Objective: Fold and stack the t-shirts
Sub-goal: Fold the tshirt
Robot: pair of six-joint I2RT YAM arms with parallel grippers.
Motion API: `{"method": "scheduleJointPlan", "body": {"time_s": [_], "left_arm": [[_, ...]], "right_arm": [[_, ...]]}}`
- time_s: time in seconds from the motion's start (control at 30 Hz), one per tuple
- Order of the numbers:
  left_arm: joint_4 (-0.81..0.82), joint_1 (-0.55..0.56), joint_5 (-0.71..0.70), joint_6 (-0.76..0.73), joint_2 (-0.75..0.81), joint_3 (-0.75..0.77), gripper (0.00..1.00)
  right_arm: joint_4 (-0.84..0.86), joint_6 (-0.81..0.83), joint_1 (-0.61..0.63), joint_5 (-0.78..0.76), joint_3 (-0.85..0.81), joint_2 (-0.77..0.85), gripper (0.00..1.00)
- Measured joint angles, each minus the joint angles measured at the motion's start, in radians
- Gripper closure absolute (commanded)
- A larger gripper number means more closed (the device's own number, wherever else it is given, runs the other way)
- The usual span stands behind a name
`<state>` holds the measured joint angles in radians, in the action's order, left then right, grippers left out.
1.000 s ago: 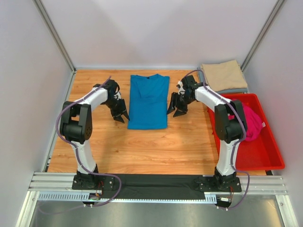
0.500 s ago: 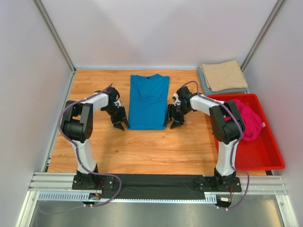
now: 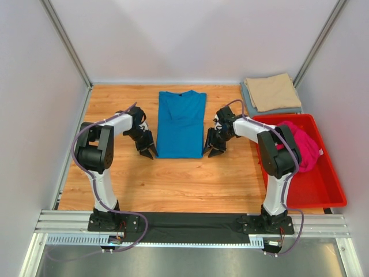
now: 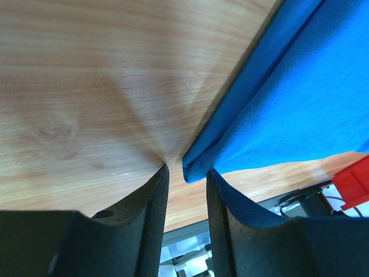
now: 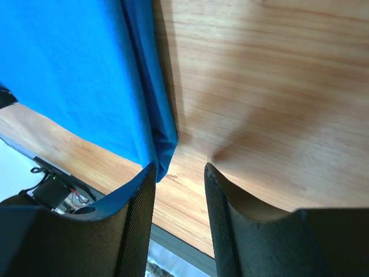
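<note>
The red bin [image 3: 323, 193] on my right holds one magenta pink shirt [image 3: 302, 147]. Beyond it, a tan shirt [image 3: 272, 91] lies folded on a grey-blue shirt [image 3: 248, 101]. The blue shirt [image 3: 181, 124] lies flat mid-worktop [image 3: 173, 179], bare wood around it. The left end effector [image 3: 151, 153] and right end effector [image 3: 211, 152] — both spread — sit at its near corners.

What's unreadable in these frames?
- Grey-blue t-shirt: top view, the tan t-shirt covers all but an edge strip.
- Magenta t-shirt: top view, the right arm hides its left part.
- Blue t-shirt: both wrist views cut it off at the frame edges; in the top view, corner contact with the left gripper and right gripper is too small to tell.
</note>
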<state>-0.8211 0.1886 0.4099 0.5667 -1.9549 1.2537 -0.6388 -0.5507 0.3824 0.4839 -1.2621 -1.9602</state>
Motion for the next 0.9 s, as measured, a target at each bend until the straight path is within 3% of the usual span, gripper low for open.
{"method": "scheduleJointPlan", "body": {"time_s": [0.2, 0.53, 0.57, 0.7, 0.83, 0.87, 0.9], "left_arm": [[-0.003, 0.003, -0.004, 0.006, 0.0, 0.0, 0.61], [-0.005, 0.007, -0.005, 0.007, 0.0, 0.0, 0.64], [-0.005, 0.007, -0.005, 0.008, 0.0, 0.0, 0.66], [0.013, 0.008, 0.01, 0.02, -0.002, -0.018, 0.98], [0.016, 0.007, 0.039, 0.029, -0.011, -0.024, 1.0], [0.016, 0.007, 0.045, 0.03, -0.012, -0.024, 1.0], [0.016, 0.007, 0.049, 0.03, -0.013, -0.024, 1.0]], "right_arm": [[-0.016, -0.003, 0.003, -0.026, -0.018, 0.051, 0.51], [-0.011, -0.003, 0.035, -0.033, -0.034, 0.015, 0.54], [-0.01, -0.003, 0.036, -0.037, -0.031, 0.004, 0.56], [-0.008, -0.014, 0.034, -0.024, -0.009, -0.017, 0.67], [0.024, -0.026, 0.033, -0.002, 0.016, -0.017, 0.81], [0.035, -0.029, 0.033, 0.003, 0.024, -0.017, 0.94], [0.043, -0.026, 0.033, 0.009, 0.028, -0.017, 1.0]]}}
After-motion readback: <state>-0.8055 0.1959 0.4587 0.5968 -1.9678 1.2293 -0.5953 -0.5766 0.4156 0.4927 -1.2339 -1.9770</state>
